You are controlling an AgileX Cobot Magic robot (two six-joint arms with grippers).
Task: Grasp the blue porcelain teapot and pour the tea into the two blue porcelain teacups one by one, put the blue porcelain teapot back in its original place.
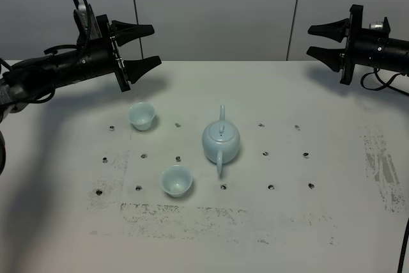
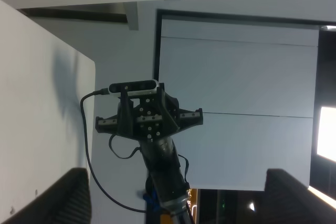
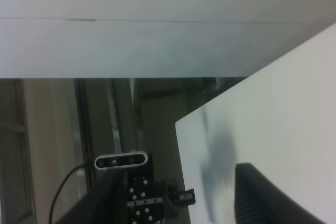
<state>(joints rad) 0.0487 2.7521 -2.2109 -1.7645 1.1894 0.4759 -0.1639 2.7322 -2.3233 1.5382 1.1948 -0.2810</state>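
near teacup (image 1: 176,180): left of table (image 1: 300,228) centre, toward near edge.
teapot (image 1: 221,141): table centre; long axis near-to-far, handle nearward, spout toward far edge.
far teacup (image 1: 141,116): left of teapot, farther back.
left gripper (image 1: 156,44): spread wide, empty, over far-left; teapot nearward, rightward.
right gripper (image 1: 309,40): spread wide, empty, over far-right; neither clearly nearer.

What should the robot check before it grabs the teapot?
1. The teapot stands upright with its lid on: ok.
2. The handle points toward the near table edge, nothing blocking it: ok.
3. The far cup and near cup are upright: ok.
4. The left jaws are open and empty: ok.
5. The right jaws are open and empty: ok.
6. Tea inside the teapot: cannot tell.
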